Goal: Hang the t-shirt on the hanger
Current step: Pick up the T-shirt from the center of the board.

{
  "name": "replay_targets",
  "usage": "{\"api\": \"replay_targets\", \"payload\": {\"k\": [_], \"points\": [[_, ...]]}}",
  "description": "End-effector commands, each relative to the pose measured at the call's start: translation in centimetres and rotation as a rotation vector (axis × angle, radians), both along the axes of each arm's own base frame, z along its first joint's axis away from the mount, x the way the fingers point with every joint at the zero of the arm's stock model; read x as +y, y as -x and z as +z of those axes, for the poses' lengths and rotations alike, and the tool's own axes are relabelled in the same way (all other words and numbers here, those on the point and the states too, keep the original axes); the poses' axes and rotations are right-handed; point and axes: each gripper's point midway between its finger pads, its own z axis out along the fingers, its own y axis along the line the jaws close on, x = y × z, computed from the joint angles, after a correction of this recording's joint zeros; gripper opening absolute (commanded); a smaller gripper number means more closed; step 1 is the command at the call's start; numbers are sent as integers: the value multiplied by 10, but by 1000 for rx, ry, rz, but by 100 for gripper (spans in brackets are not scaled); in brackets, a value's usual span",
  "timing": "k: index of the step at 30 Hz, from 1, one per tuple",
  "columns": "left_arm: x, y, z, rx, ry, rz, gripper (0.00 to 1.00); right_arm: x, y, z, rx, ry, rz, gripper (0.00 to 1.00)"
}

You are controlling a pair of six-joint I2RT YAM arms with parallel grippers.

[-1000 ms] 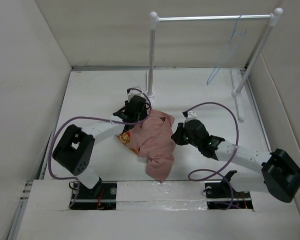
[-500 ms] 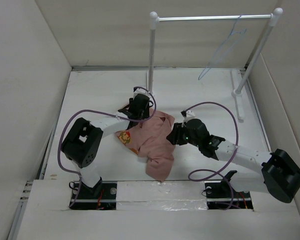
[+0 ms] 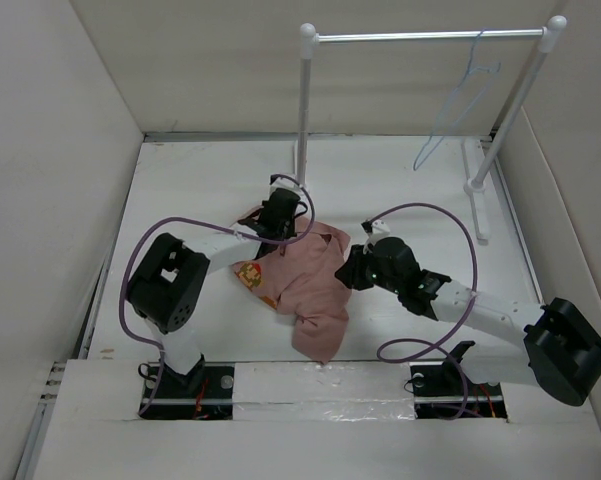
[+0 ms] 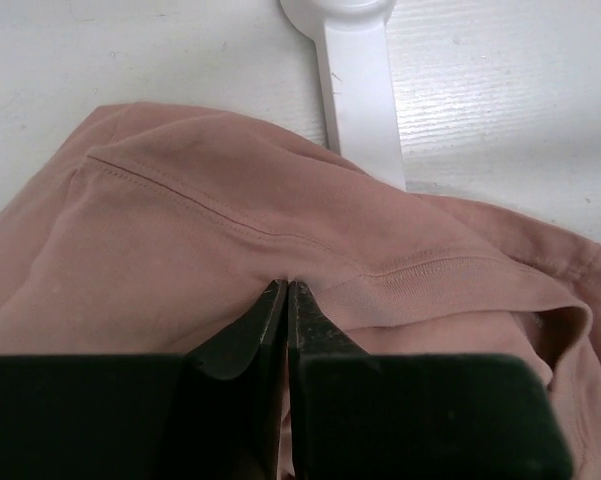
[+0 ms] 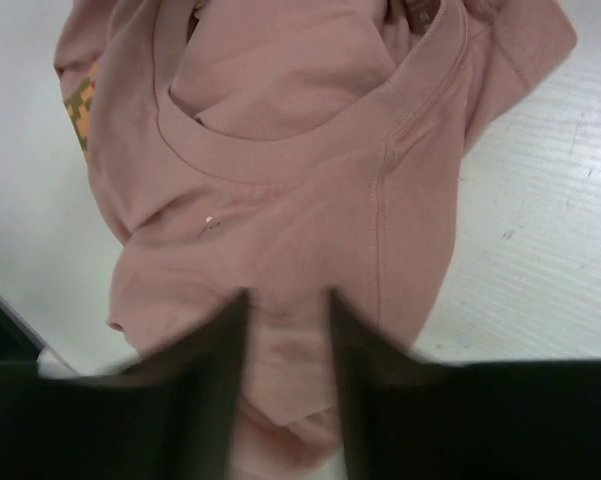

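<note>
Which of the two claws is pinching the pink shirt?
The left gripper: its jaws are pressed together on a fold of the t-shirt. The right gripper has its fingers spread apart over the fabric.

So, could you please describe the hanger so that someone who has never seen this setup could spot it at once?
At the far side of the table stands a white-posted rack with a metal rail. The hanger hangs by its hook from that rail, close to the right post. It is the only thin, pale-blue wire shape there, tilted and bare.
</note>
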Motion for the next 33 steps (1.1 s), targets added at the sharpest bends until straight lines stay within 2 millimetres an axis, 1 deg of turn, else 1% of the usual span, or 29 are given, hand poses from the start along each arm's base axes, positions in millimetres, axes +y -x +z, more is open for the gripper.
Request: {"api": "replay_targets", "payload": {"k": [1, 2, 3, 4, 5, 6, 7, 8, 9, 10, 11, 12, 13, 15, 16, 18, 19, 20, 21, 22, 23, 25, 26, 27, 28, 29, 30, 31, 33], "points": [[-6, -5, 53, -115, 128, 7, 0, 3, -8, 12, -44, -38, -14, 21], [-4, -1, 53, -114, 137, 13, 0, 2, -9, 15, -49, -39, -19, 8], [-4, 2, 59, -122, 167, 20, 0, 2, -9, 16, -47, -36, -21, 0], [-3, 5, 79, -160, 208, 21, 0, -1, -10, 20, -62, -29, -43, 0], [0, 10, 79, -163, 220, 23, 0, -2, -11, 24, -71, -33, -48, 0], [-4, 14, 88, -180, 259, 19, 0, -4, -12, 27, -82, -35, -61, 0], [-2, 20, 106, -215, 299, 16, 0, -6, -12, 29, -84, -33, -68, 0], [1, 25, 104, -215, 312, 19, 0, -8, -13, 35, -98, -40, -76, 0], [0, 29, 108, -218, 336, 14, 0, -9, -13, 37, -102, -45, -83, 0], [1, 34, 120, -241, 375, 12, 0, -11, -13, 39, -105, -42, -88, 2], [4, 40, 115, -233, 380, 12, 0, -9, -10, 46, -115, -55, -80, 2], [4, 43, 116, -234, 394, 7, 0, -9, -9, 49, -119, -58, -74, 2], [6, 48, 123, -243, 416, 5, 0, -7, -6, 53, -120, -60, -65, 3], [5, 56, 120, -228, 431, -16, 0, -5, -3, 66, -148, -84, -52, 6], [4, 59, 125, -234, 448, -27, 0, -2, -1, 74, -162, -96, -40, 10], [0, 65, 126, -220, 477, -50, 0, 1, 1, 85, -184, -108, -26, 15], [-1, 68, 132, -226, 495, -64, 0, 3, 4, 90, -192, -114, -11, 22], [-2, 71, 133, -220, 511, -71, 0, 5, 2, 102, -209, -127, -8, 25], [-6, 74, 137, -218, 532, -92, 0, 7, 4, 108, -224, -123, 6, 29], [-7, 77, 144, -227, 554, -108, 0, 6, 4, 114, -230, -123, 5, 35], [-9, 80, 148, -230, 569, -120, 0, 9, 6, 127, -252, -138, 12, 37], [-10, 86, 162, -246, 609, -139, 0, 6, 4, 142, -290, -151, 5, 38], [-12, 90, 166, -250, 620, -149, 0, 5, 3, 148, -304, -156, -4, 35], [-11, 91, 170, -259, 626, -150, 0, 5, 2, 151, -313, -162, -3, 25], [-10, 94, 176, -271, 639, -152, 0, 4, 1, 151, -312, -152, -11, 8], [-8, 95, 179, -276, 644, -153, 0, 4, 0, 151, -309, -143, -15, 5], [-7, 96, 180, -278, 643, -152, 0, 4, -1, 157, -318, -142, -16, 2], [-6, 99, 185, -289, 650, -158, 0, 4, -1, 159, -318, -136, -13, 0], [-6, 100, 183, -286, 651, -162, 0, 4, 0, 168, -329, -133, 0, 0]]}}
